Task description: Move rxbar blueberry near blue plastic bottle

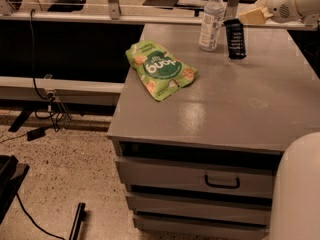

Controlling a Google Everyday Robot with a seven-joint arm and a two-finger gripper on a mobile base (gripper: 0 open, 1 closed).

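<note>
The rxbar blueberry is a dark navy bar hanging upright, its lower end at or just above the grey tabletop. It is just right of the blue plastic bottle, a clear slim bottle with a white cap standing near the table's back edge. My gripper reaches in from the upper right with beige fingers and is shut on the bar's top end. A small gap separates the bar from the bottle.
A green snack pouch lies flat on the left part of the tabletop. The table has drawers at the front. My white arm body fills the lower right corner. Cables lie on the floor at the left.
</note>
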